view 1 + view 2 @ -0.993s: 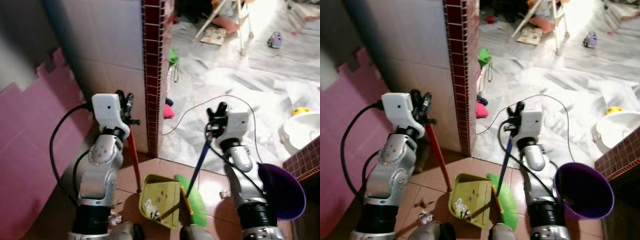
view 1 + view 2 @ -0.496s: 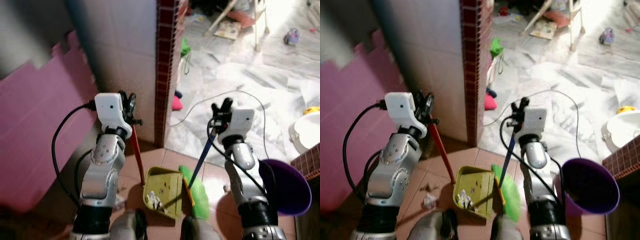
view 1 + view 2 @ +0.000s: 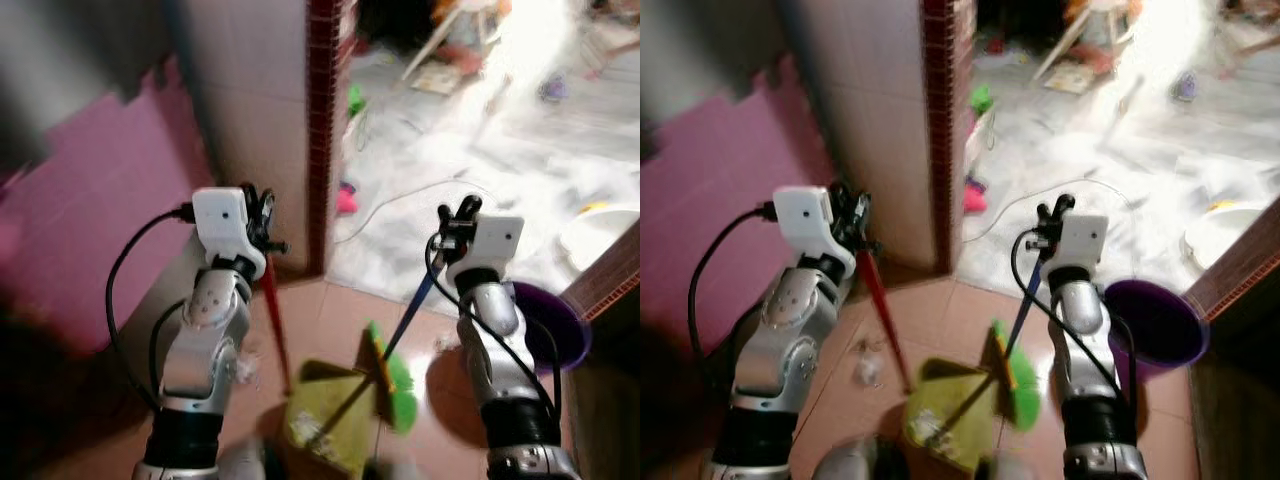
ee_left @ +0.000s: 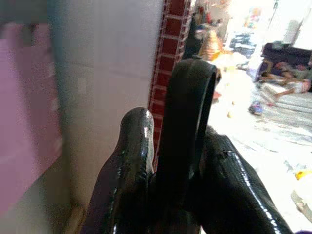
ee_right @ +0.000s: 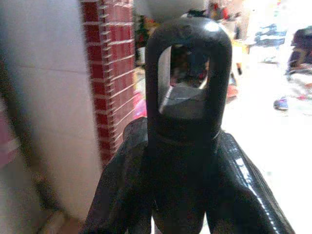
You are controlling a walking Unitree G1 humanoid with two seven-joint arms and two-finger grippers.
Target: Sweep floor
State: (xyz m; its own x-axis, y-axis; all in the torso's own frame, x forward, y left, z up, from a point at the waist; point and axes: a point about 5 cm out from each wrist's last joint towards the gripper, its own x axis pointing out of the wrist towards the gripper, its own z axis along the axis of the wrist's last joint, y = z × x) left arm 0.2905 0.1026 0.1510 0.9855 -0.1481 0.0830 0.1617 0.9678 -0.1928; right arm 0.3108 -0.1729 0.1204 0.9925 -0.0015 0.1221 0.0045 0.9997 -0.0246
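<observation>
Left end effector [image 3: 258,205] clamping the red dustpan handle [image 3: 273,320], right end effector [image 3: 457,215] gripping the blue broom handle [image 3: 412,308], green bristles [image 3: 396,372] resting beside yellow dustpan [image 3: 322,425]

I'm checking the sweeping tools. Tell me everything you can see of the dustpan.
The dustpan is a yellow-green, plastic-looking pan on a long red handle, resting on the terracotta tiles before the robot. The left claw is shut on the handle's top, which leans away from the pan. The green broom head lies against its edge. The picture is blurred, so its contents are unclear.
</observation>
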